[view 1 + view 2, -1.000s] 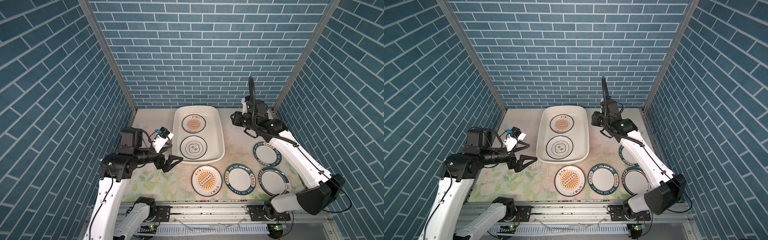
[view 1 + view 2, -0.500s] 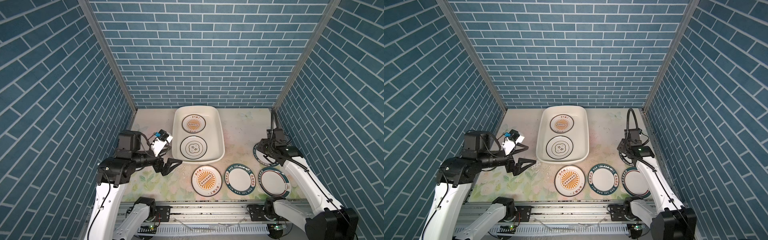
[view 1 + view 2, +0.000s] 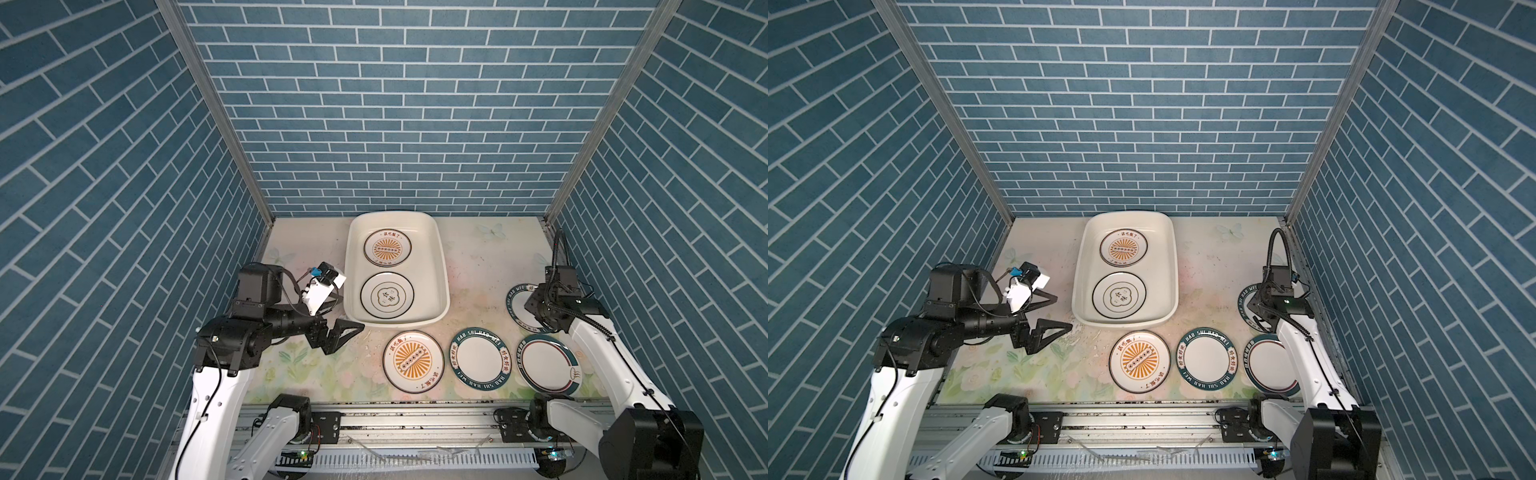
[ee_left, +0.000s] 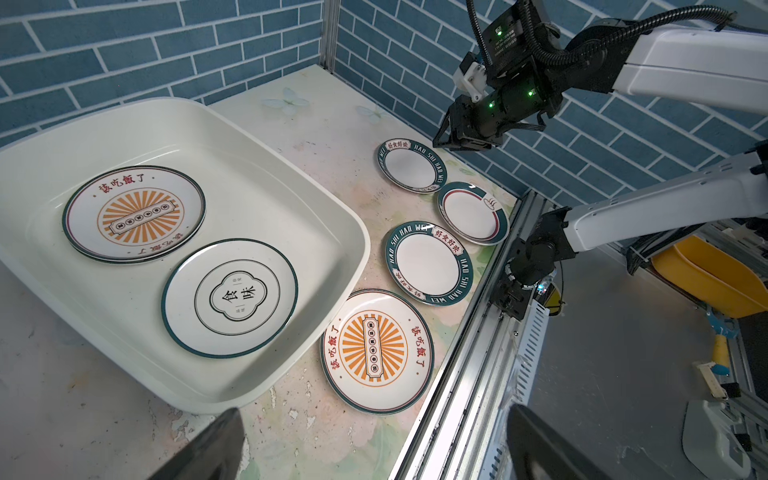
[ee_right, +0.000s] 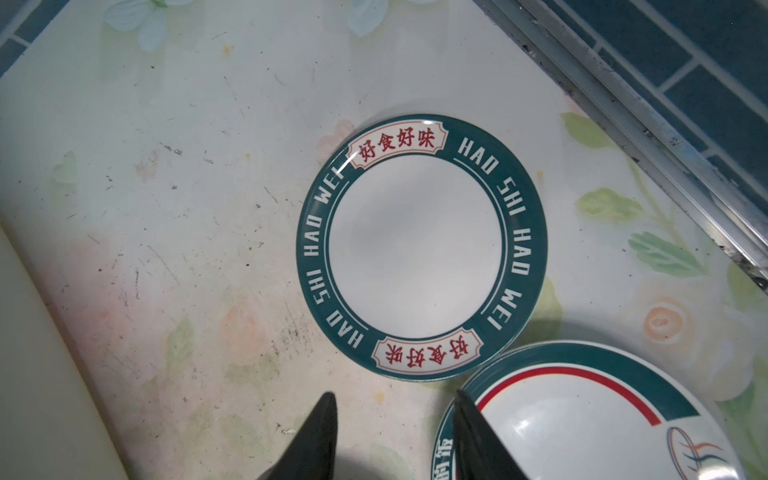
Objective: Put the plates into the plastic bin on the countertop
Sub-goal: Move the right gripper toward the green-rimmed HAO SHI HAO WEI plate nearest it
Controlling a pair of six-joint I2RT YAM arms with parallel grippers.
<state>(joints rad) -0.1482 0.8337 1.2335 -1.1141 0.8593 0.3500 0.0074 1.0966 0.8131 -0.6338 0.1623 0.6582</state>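
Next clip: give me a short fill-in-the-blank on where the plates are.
Outside the bin, ___ plates lie on the countertop. The cloud-emblem plate lies inside the ___. The left hand is open and holds ___. The right hand hangs open by a plate whose rim reads HAO SHI ___.
Missing words: four; bin; nothing; WEI.

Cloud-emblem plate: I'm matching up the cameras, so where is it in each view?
In a top view: cloud-emblem plate mid-frame, in the plastic bin's near half.
In a top view: plate just left of centre.
Left wrist: plate lower left of centre.
Right wrist: not in it.
Shared landmark: the bin's cream wall, in all four.
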